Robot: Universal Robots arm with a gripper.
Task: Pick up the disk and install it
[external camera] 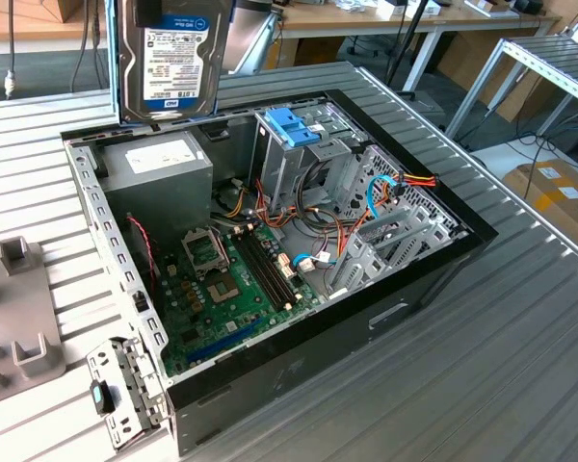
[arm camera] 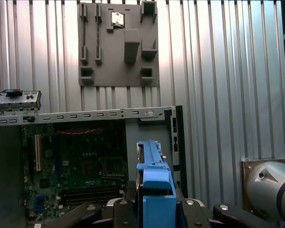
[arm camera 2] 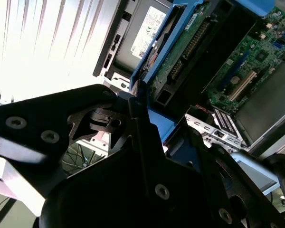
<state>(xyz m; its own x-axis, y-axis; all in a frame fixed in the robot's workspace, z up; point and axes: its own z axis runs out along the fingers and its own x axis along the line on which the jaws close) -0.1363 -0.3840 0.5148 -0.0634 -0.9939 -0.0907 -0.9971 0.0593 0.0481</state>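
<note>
With the gripper (arm camera: 155, 211) closed, apparently firmly, on the disk (external camera: 169, 58), hold it upright and square to the drive cage (external camera: 281, 168) above the open case (external camera: 414, 284).

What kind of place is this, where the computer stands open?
Probably a lab or workshop: an open computer case lies on a ribbed metal table, with workbenches and cardboard boxes around it.

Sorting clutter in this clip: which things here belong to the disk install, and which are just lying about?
Job: disk, gripped by the tool; open computer case.
Lying about: grey fixture plate; metal bracket; cardboard box.
</note>
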